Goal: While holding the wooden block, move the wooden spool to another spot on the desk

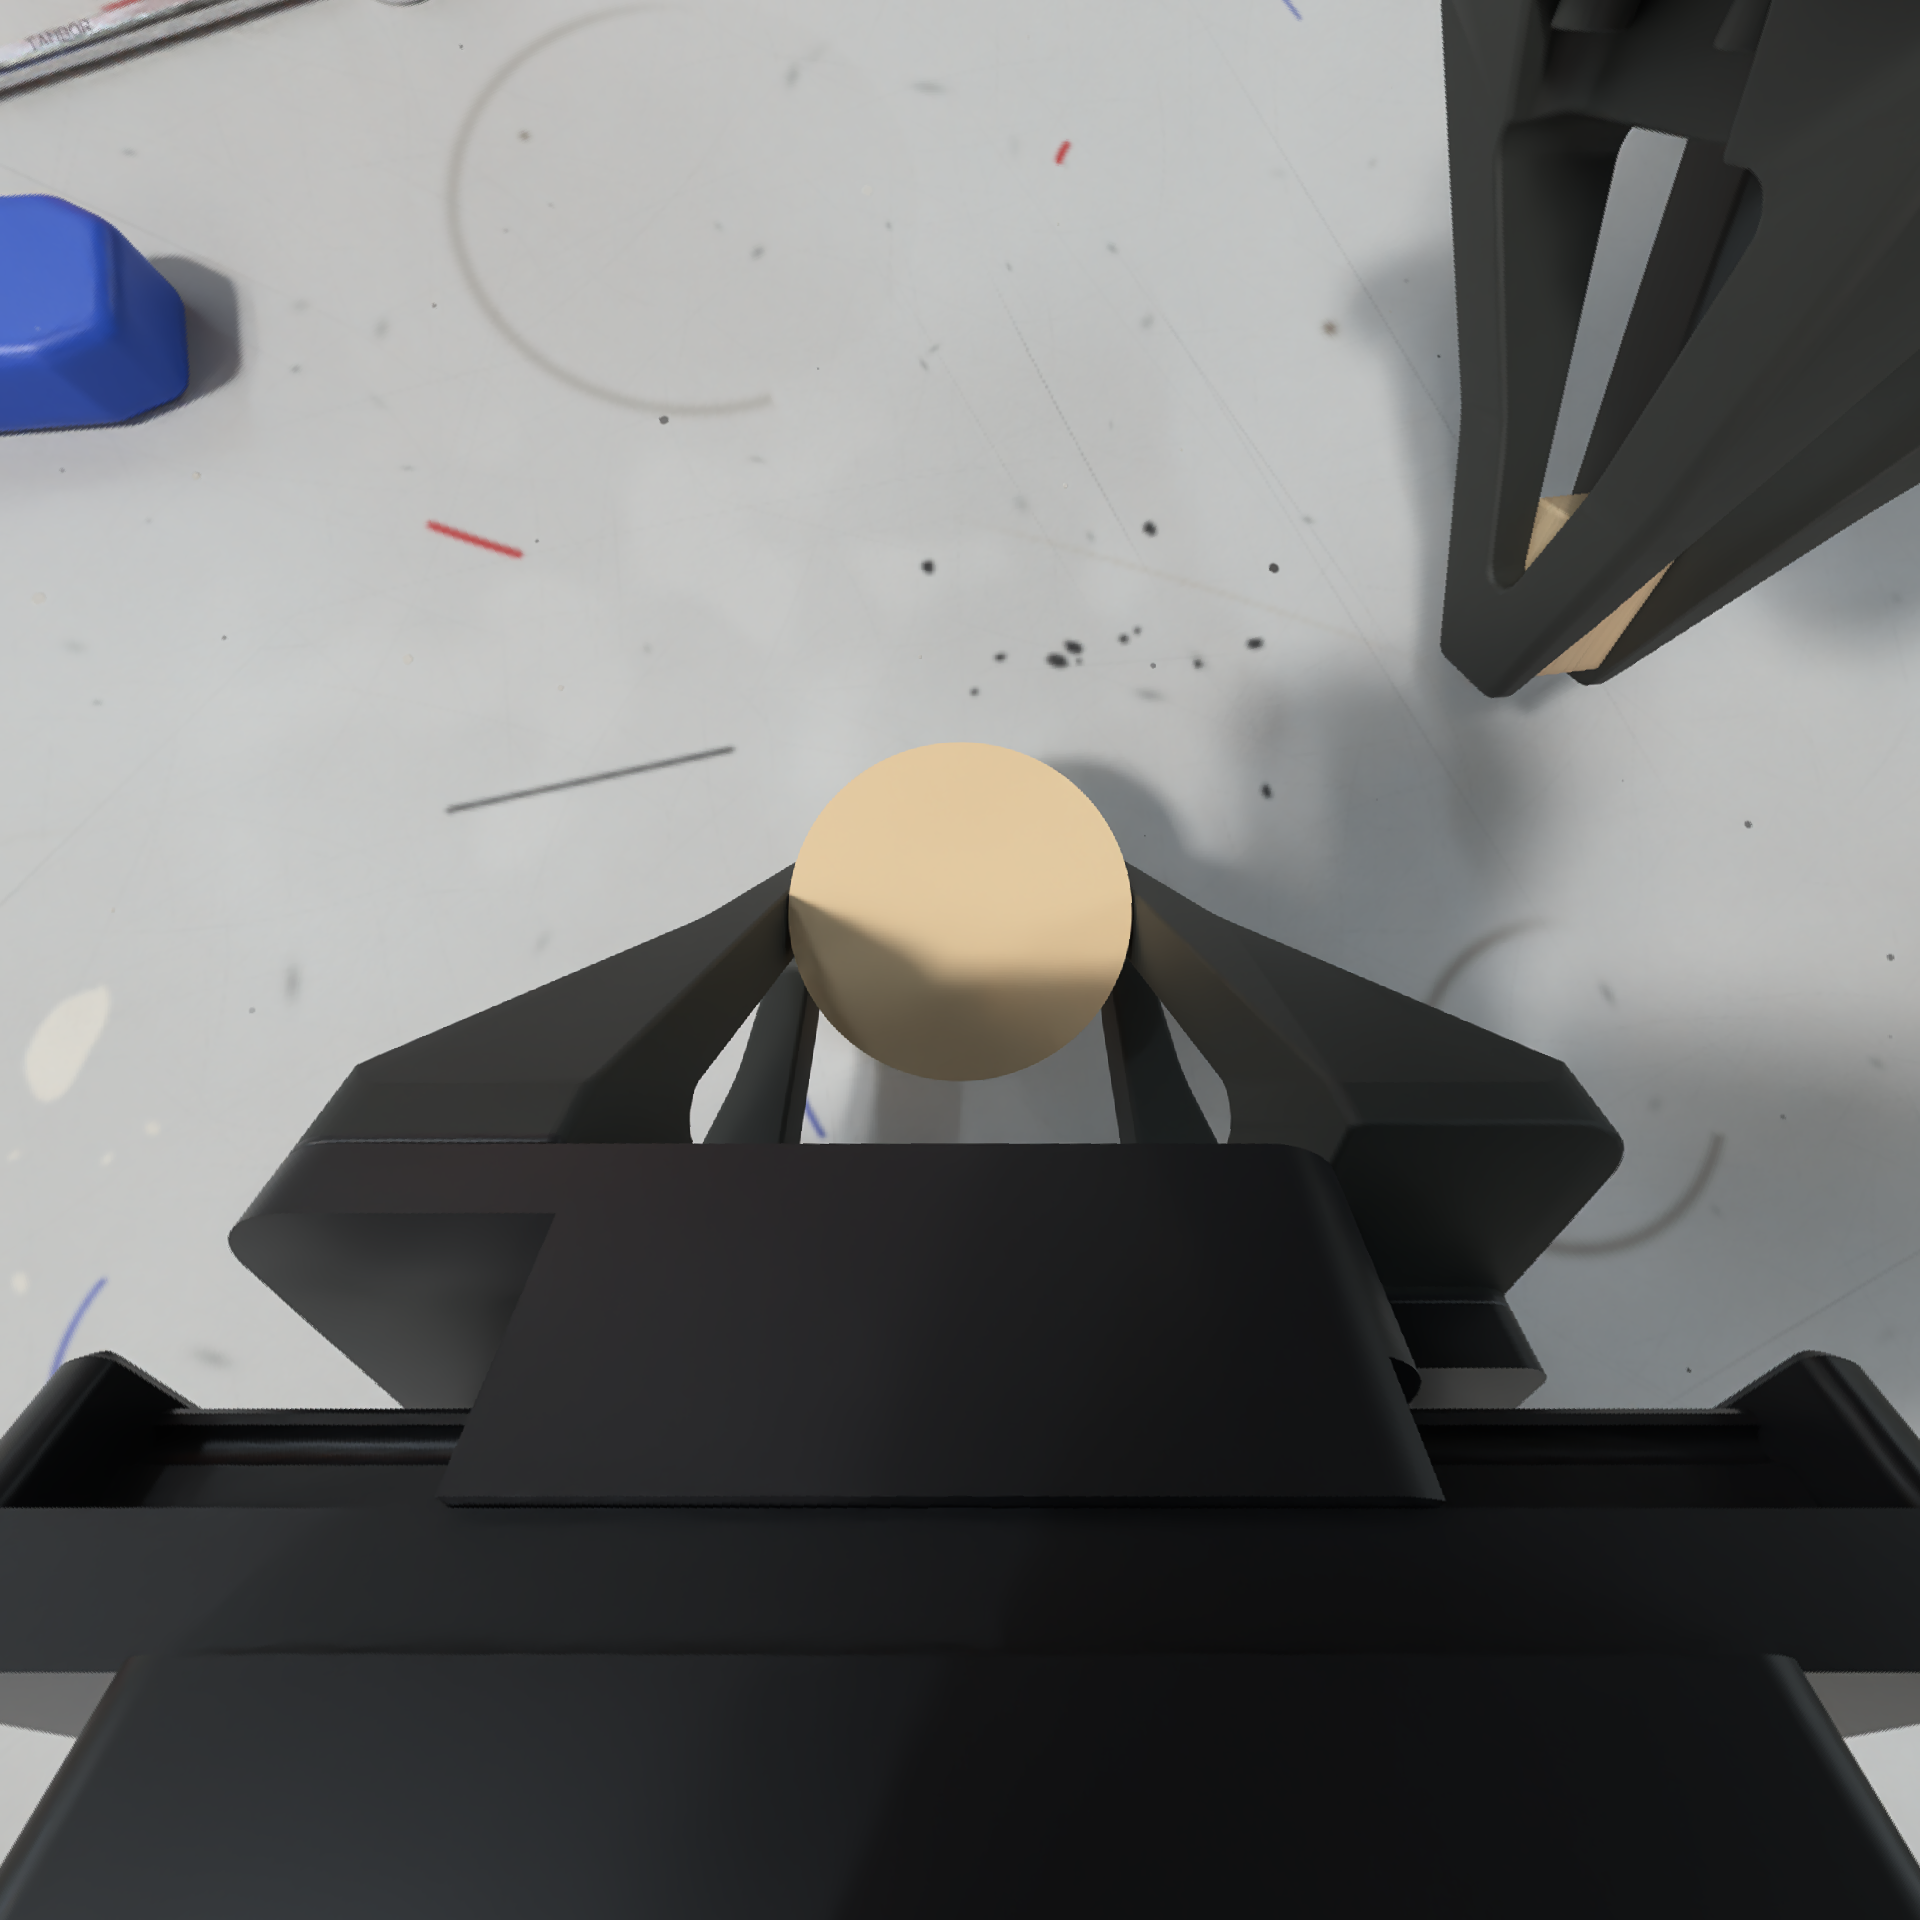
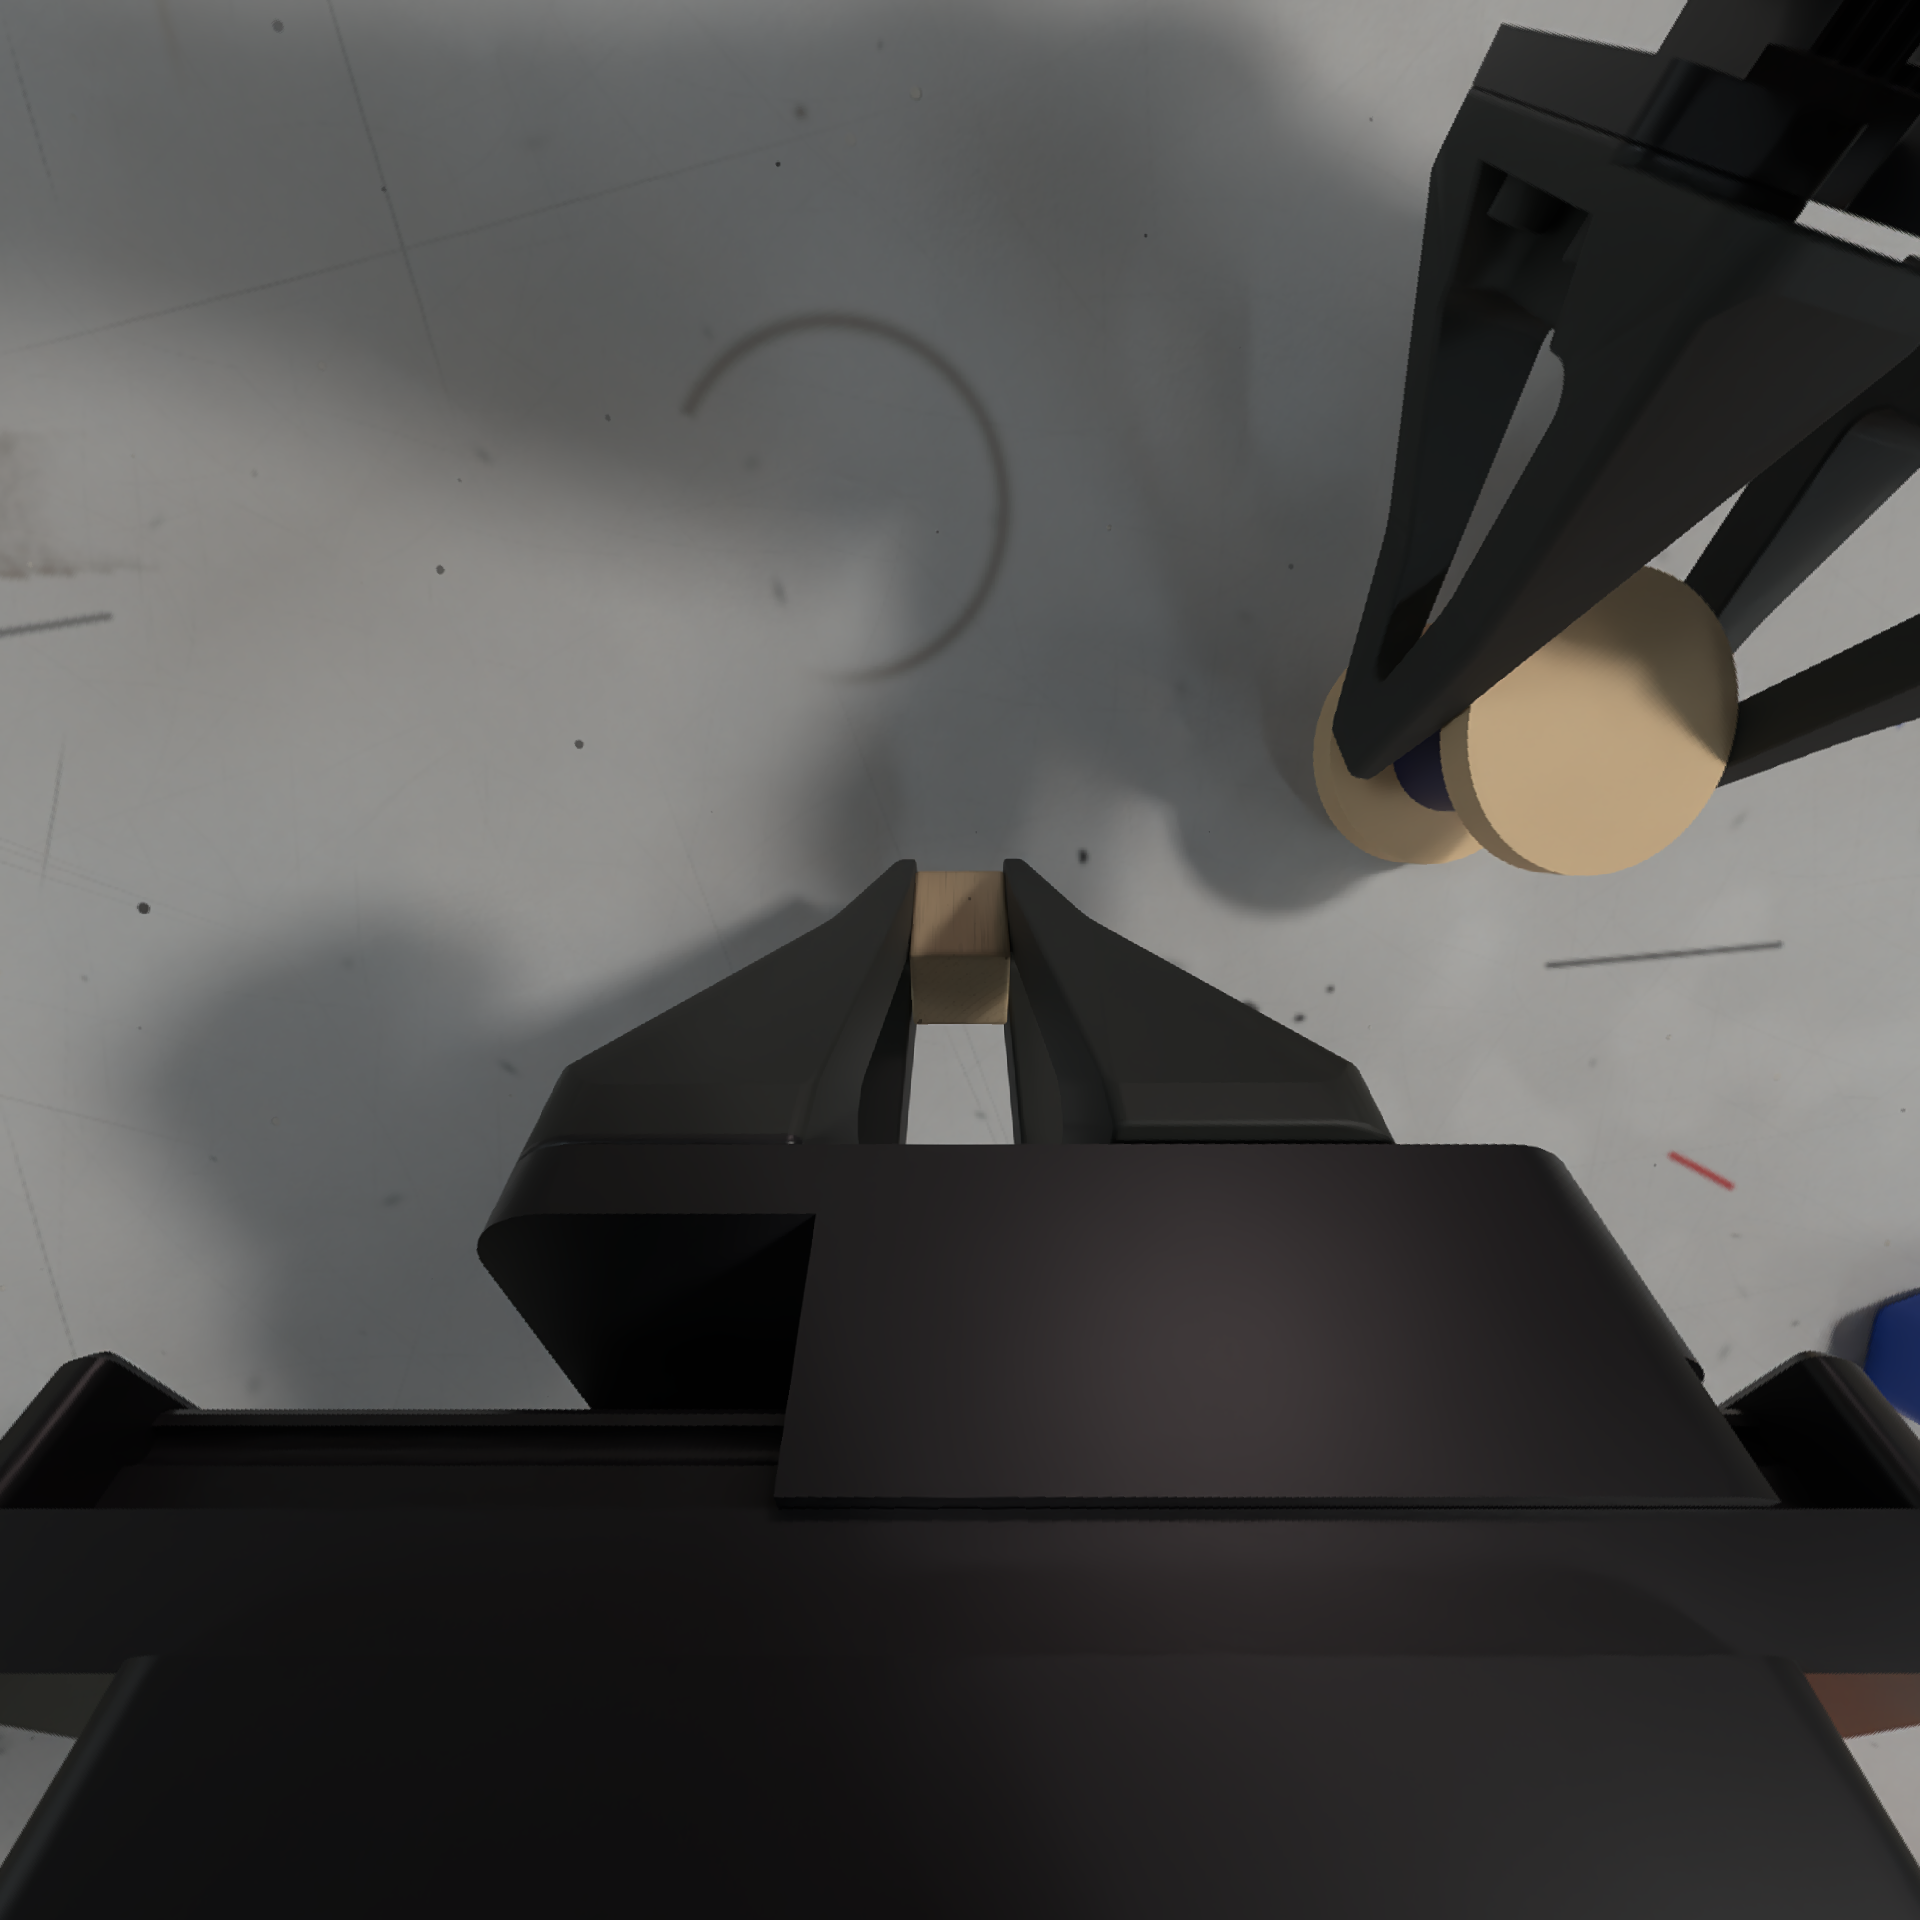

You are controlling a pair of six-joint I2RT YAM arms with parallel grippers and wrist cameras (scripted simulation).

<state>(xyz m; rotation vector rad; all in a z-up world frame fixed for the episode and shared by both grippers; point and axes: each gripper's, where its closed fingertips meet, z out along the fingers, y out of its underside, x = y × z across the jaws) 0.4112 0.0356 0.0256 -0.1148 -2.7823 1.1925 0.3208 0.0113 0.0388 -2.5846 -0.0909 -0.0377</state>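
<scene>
The wooden spool (image 1: 960,909) shows from above as a round tan disc between the fingers of my left gripper (image 1: 960,891), which is shut on it. In the right wrist view the spool (image 2: 1600,727) shows two tan flanges and a dark blue core, with my left gripper (image 2: 1538,753) clamped on the rim of the upper flange; its lower flange is at or near the desk, I cannot tell which. My right gripper (image 2: 958,873) is shut on the small wooden block (image 2: 958,951). In the left wrist view, the right gripper (image 1: 1553,670) and block (image 1: 1590,629) sit up and to the right of the spool.
The white desk (image 1: 727,571) is scuffed, with ring marks and specks. A blue object (image 1: 88,312) lies at the far left, also at the right edge of the right wrist view (image 2: 1886,1340). A thin silvery item (image 1: 104,36) lies at the top left.
</scene>
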